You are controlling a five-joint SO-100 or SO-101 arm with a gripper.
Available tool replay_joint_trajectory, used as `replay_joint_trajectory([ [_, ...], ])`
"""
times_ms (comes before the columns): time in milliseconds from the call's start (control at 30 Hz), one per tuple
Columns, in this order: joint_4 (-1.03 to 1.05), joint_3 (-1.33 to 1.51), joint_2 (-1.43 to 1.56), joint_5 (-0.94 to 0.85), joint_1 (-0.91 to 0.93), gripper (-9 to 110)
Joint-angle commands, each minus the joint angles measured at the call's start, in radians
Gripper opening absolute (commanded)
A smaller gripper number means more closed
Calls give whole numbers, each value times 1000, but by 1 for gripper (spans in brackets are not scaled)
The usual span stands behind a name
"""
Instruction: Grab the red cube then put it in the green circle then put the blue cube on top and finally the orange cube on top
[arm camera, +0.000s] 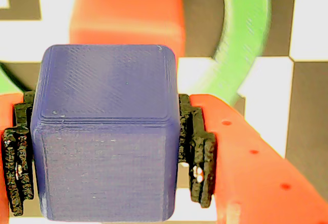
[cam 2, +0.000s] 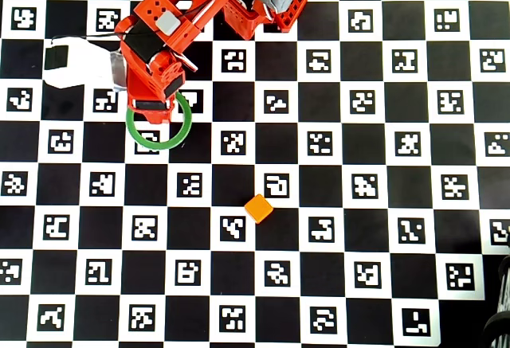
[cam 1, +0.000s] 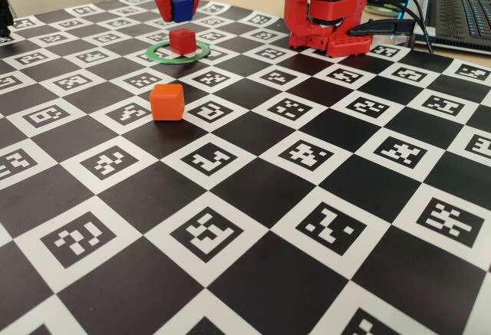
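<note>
My red gripper (cam 1: 180, 9) is shut on the blue cube (cam 1: 181, 8) and holds it in the air just above and behind the red cube (cam 1: 182, 41). The red cube sits inside the green circle (cam 1: 163, 56). In the wrist view the blue cube (arm camera: 105, 131) fills the space between the black pads (arm camera: 197, 147), with the red cube (arm camera: 128, 19) and part of the green circle (arm camera: 246, 44) below it. The orange cube (cam 1: 166, 101) rests on the board nearer the camera, apart from the circle. In the overhead view the arm hides the red and blue cubes; the green circle (cam 2: 183, 129) and orange cube (cam 2: 258, 208) show.
The arm's red base (cam 1: 326, 13) stands at the back right of the checkered marker board (cam 1: 253, 189). Cables and a laptop (cam 1: 460, 13) lie beyond the board's right edge. A white part mounted on the gripper shows at the left in the overhead view.
</note>
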Motion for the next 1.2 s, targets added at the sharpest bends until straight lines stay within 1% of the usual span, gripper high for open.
replay_joint_trajectory([
  [0, -25, -2, 14, 6, 17, 6],
  [833, -77, 74, 23, 55, -41, 6],
  [1167, -86, 74, 23, 40, -25, 6],
])
